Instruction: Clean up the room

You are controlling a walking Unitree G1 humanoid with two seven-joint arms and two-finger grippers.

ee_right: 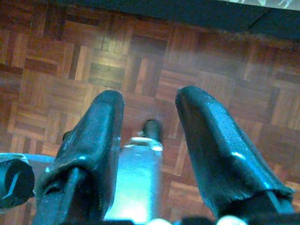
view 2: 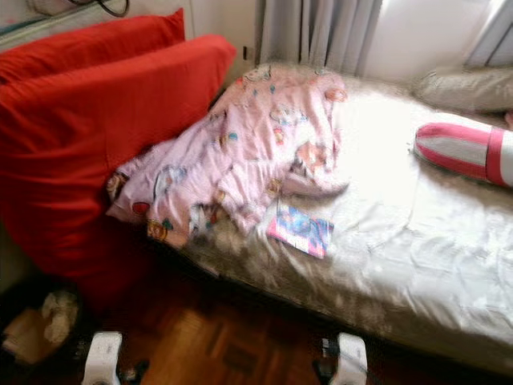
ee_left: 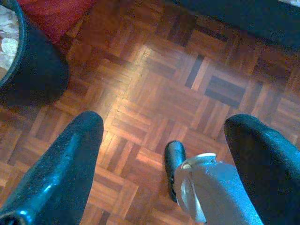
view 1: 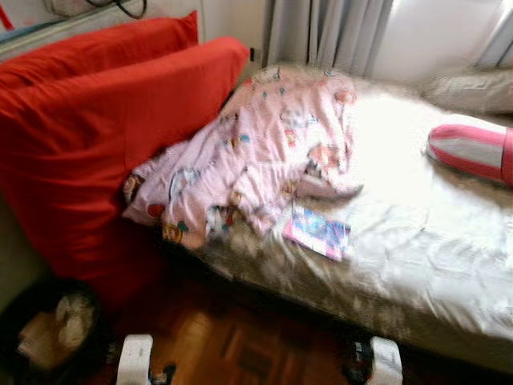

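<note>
**Soft bedding and a thin booklet to be gathered from the bed**

A crumpled pink cotton blanket printed with cartoon figures [view 1: 256,152] is seen heaped at the left end of the cream-sheeted bed [view 1: 433,257], its upper edge resting against two large red fabric cushions [view 1: 104,136]. Just beside its lower edge a small flat colourful booklet [view 1: 317,231] lies on the sheet. The blanket is judged light, limp and non-slippery; a bunched fold near its middle should be pinched so that it does not trail. The booklet is judged thin and bendable, best taken by a free edge. A pink-and-grey striped bolster [view 1: 473,151] lies well apart. The left tool [ee_left: 164,154] hangs over the parquet floor [ee_left: 154,79] with fingers spread; the right tool [ee_right: 149,140] is likewise held apart, empty.
</note>
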